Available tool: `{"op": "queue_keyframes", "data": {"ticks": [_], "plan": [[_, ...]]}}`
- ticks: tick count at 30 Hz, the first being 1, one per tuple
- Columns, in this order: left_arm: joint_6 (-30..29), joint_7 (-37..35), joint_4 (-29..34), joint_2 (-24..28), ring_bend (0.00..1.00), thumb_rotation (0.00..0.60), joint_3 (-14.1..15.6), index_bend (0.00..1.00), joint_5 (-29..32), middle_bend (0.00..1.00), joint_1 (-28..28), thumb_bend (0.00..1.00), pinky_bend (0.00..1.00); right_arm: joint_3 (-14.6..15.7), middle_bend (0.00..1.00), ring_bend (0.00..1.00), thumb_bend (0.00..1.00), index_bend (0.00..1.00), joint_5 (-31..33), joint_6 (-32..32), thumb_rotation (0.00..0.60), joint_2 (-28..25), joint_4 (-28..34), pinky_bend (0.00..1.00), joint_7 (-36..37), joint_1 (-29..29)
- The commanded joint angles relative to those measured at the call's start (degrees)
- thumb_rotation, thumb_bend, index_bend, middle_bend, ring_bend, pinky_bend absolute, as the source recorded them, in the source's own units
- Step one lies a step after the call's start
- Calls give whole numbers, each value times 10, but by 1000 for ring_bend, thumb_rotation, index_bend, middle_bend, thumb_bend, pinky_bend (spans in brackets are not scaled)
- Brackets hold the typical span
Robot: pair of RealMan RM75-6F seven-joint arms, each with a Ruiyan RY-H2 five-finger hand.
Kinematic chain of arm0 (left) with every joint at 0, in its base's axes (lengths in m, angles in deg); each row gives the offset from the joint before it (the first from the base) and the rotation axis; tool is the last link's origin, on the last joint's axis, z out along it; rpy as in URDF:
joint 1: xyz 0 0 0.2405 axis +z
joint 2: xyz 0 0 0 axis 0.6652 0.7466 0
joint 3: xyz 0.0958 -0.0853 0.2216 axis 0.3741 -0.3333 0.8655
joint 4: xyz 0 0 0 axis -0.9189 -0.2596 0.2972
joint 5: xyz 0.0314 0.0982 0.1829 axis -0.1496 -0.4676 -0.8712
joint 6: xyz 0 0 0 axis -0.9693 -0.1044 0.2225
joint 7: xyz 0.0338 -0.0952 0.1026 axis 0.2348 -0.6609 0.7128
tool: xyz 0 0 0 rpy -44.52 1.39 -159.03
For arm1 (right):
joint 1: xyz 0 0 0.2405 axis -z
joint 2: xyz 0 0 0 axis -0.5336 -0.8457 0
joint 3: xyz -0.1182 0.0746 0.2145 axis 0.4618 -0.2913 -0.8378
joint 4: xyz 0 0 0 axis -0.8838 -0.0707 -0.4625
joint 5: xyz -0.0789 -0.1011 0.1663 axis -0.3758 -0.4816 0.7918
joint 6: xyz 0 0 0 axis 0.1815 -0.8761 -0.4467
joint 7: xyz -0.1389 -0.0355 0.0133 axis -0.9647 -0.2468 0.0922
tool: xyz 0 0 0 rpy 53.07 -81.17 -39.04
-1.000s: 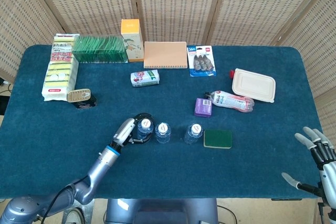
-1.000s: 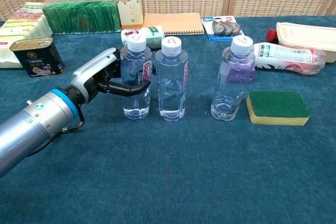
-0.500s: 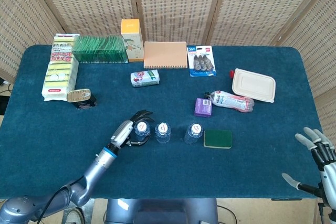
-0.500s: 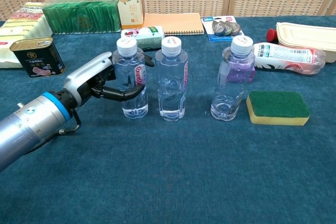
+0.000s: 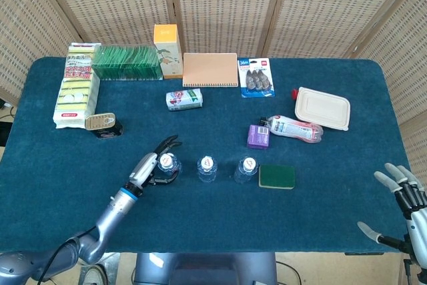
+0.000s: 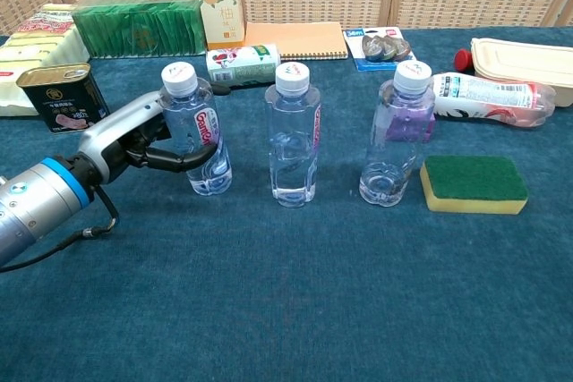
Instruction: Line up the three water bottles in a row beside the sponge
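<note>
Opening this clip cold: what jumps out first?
Three clear water bottles stand in a row at the table's near middle, ending beside a green sponge on the right. The left hand grips the leftmost bottle, which leans slightly, apart from the middle bottle and right bottle. The right hand hangs spread at the near right corner.

This looks like a staged robot test room rather than a home or shop. A table (image 5: 60, 165) covered in dark blue felt stands before woven folding screens (image 5: 220, 5), and unrelated goods sit along its far edge: packaged sponges (image 5: 75, 85), a notebook (image 5: 210, 69), a tin can (image 6: 61, 96), a lidded food container (image 5: 323, 107).
</note>
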Motion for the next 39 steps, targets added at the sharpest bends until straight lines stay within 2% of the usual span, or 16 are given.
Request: {"op": "queue_keyframes", "data": {"ticks": [1, 6, 15, 21, 26, 32, 37, 39], "plan": [[24, -2, 16, 12, 0, 600, 5, 17, 1, 0, -10, 371, 239, 0, 85, 22, 0, 155, 0, -1, 600, 1, -1, 0, -1, 1], [36, 9, 32, 20, 0, 600, 4, 0, 5, 0, -13, 290, 192, 0, 85, 22, 0, 156, 2, -2, 600, 0, -3, 0, 3, 1], [23, 8, 34, 32, 0, 600, 5, 0, 9, 0, 1, 275, 174, 0, 85, 22, 0, 156, -1, -1, 600, -1, 0, 0, 1, 0], [11, 21, 33, 35, 0, 600, 4, 0, 10, 0, 10, 209, 81, 1, 85, 22, 0, 156, -4, -1, 600, 0, 2, 0, -4, 0], [3, 23, 42, 43, 0, 600, 2, 0, 11, 0, 15, 188, 66, 2, 85, 22, 0, 156, -6, -1, 600, 0, 3, 0, -6, 0], [-50, 42, 105, 104, 0, 600, 7, 0, -1, 0, 43, 181, 39, 3, 85, 22, 0, 156, -10, -2, 600, 0, 2, 0, -8, 0], [-81, 105, 185, 188, 0, 600, 17, 0, -4, 0, 70, 178, 11, 5, 85, 22, 0, 156, -14, -2, 600, -1, 6, 0, -15, 1], [-99, 145, 233, 243, 0, 600, 23, 0, -5, 0, 88, 173, 3, 6, 85, 22, 0, 156, -15, -1, 600, 0, 8, 0, -25, 2]]}}
